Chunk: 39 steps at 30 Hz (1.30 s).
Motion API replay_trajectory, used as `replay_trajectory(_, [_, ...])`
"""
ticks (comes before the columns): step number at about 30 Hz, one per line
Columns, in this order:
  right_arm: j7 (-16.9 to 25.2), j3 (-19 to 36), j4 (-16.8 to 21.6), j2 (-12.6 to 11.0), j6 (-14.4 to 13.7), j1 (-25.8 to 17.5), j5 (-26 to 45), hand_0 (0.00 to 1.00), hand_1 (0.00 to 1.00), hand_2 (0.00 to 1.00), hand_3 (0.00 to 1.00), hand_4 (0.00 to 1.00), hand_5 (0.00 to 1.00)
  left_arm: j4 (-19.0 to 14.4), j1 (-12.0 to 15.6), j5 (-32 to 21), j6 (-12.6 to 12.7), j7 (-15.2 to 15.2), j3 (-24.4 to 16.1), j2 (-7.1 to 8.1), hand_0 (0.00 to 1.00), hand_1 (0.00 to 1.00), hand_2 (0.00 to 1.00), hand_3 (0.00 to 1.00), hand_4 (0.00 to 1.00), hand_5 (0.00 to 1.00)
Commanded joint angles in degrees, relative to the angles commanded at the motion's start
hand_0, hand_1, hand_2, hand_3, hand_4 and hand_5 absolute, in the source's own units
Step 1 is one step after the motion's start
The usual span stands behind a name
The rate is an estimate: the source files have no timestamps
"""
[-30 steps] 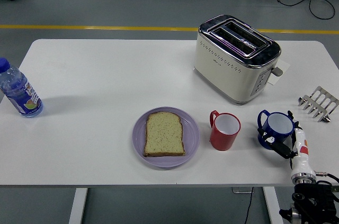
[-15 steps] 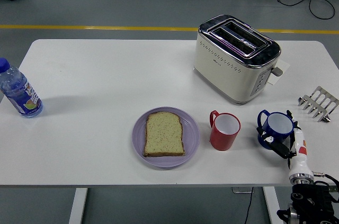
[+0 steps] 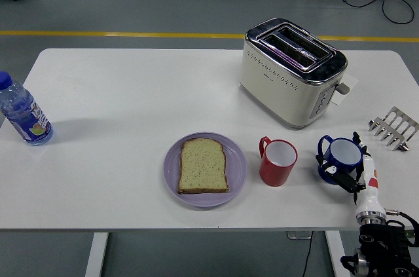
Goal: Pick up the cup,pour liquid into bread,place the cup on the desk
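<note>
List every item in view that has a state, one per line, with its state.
Toaster: upright, both slots empty.
Bread: flat on the purple plate.
Red cup: upright, looks empty, untouched.
Blue cup: upright, right hand around it.
Water bottle: upright, capped.
Toast rack: empty.

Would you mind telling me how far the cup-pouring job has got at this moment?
Nothing looks done yet. In hand: the right hand is closed around the blue cup, which stands on the table. Left: lifting it, pouring over the bread on the purple plate, then setting it down. The red cup is untouched.
</note>
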Motion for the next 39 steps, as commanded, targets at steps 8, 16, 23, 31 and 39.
replay_trajectory(8, [2.01,-0.75,-0.92,0.08,0.33,0.71,2.8,0.94,0.855,0.948,0.998,0.963,0.177,-0.01,-0.13,0.19,0.02,-0.04,-0.25,0.0,0.634,0.644,0.656,0.548,0.32,0.843])
replay_trajectory(16, [4.32,-1.4,-2.61,0.15,0.98,1.45,6.71,0.836,0.778,0.91,0.948,0.911,0.098,-0.03,-0.26,0.32,0.01,-0.07,-0.31,0.0,0.637,0.645,0.656,0.548,0.319,0.842])
replay_trajectory(23, [5.28,-1.59,-3.46,0.19,1.08,1.64,8.06,0.798,0.736,0.876,0.919,0.894,0.072,-0.04,-0.24,0.32,0.01,-0.06,-0.42,0.0,0.635,0.644,0.655,0.549,0.32,0.843])
replay_trajectory(31, [5.92,-1.74,-3.58,0.16,1.07,1.65,9.31,0.737,0.686,0.816,0.883,0.863,0.036,-0.03,-0.25,0.42,0.02,-0.07,-0.41,0.0,0.636,0.645,0.655,0.547,0.318,0.839])
replay_trajectory(39, [5.92,-1.91,-3.8,0.15,0.91,1.71,10.98,0.694,0.647,0.777,0.838,0.841,0.027,-0.03,-0.3,0.48,0.01,-0.06,-0.36,0.0,0.637,0.645,0.655,0.549,0.319,0.843])
